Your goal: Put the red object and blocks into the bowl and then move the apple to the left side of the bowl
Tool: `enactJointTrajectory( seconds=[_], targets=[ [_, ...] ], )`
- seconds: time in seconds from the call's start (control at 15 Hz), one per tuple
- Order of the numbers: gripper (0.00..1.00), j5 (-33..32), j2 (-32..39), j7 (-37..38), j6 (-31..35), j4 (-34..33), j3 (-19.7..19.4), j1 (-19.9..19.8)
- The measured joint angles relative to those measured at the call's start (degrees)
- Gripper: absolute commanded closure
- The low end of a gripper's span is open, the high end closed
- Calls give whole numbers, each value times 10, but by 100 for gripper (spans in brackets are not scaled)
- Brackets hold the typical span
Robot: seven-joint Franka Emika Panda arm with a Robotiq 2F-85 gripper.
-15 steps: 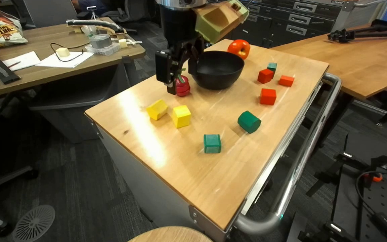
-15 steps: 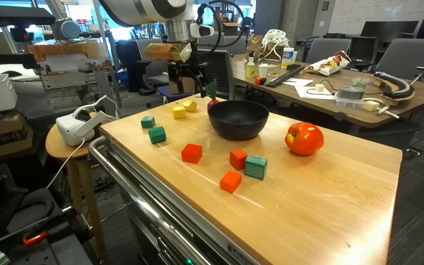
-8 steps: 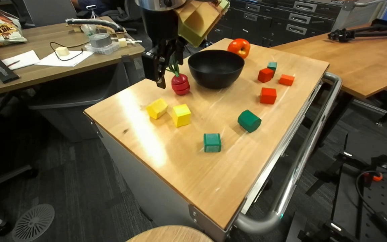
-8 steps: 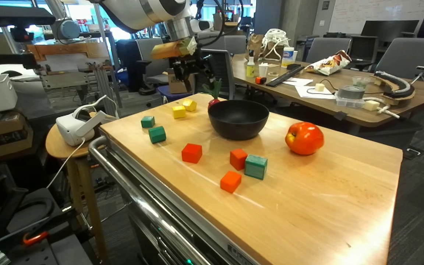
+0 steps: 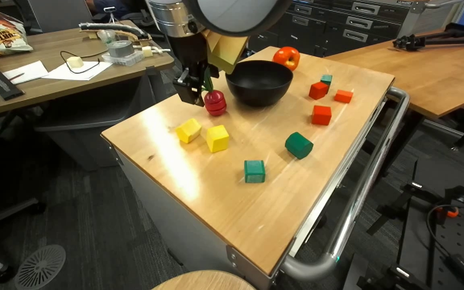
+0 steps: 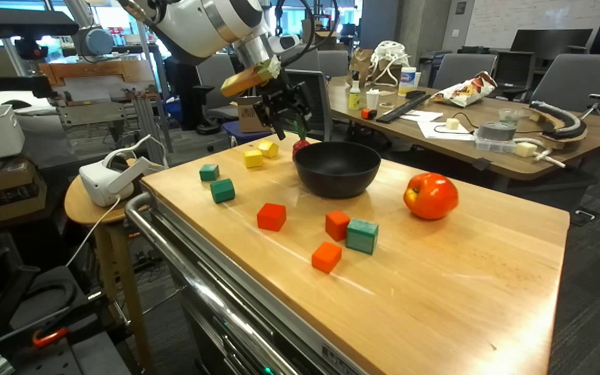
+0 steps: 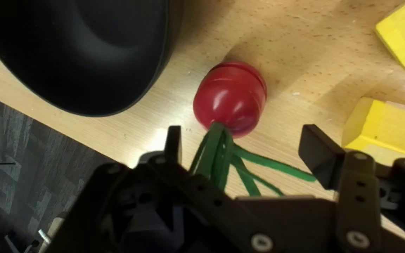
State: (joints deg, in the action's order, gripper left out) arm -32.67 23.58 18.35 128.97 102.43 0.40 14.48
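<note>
The red object [image 7: 230,98], with long green leaves [image 7: 220,154], stands on the table beside the black bowl [image 6: 337,182]. My gripper [image 7: 244,151] is tilted over it, jaws apart, the leaves reaching between its fingers; the red body lies just beyond the fingertips. In an exterior view the gripper [image 5: 204,86] partly covers the leaves. Two yellow blocks [image 5: 218,139] lie near the red object. Green blocks [image 5: 299,145] and red-orange blocks [image 6: 271,216] are spread over the tabletop. The apple [image 6: 430,196] sits on the far side of the bowl from my gripper.
The wooden tabletop [image 6: 435,291] has a metal rail [image 5: 361,193] along one side. A green block [image 6: 362,236] stands close against a red-orange block [image 6: 337,225]. A stool with a white headset [image 6: 110,179] is beside the cart. Another table [image 5: 95,48] stands nearby.
My gripper has shifted a little and tilted, still over the red object's leaves. The red object seems to have shifted very slightly. Blocks, bowl and apple are unmoved.
</note>
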Motion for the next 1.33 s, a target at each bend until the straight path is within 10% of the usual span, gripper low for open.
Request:
enactJointTrajectory(
  seconds=[0.4, 1.33],
  targets=[
    [93, -29, 8, 22, -11, -13, -3, 7],
    [93, -6, -139, 116, -15, 26, -39, -55]
  ],
)
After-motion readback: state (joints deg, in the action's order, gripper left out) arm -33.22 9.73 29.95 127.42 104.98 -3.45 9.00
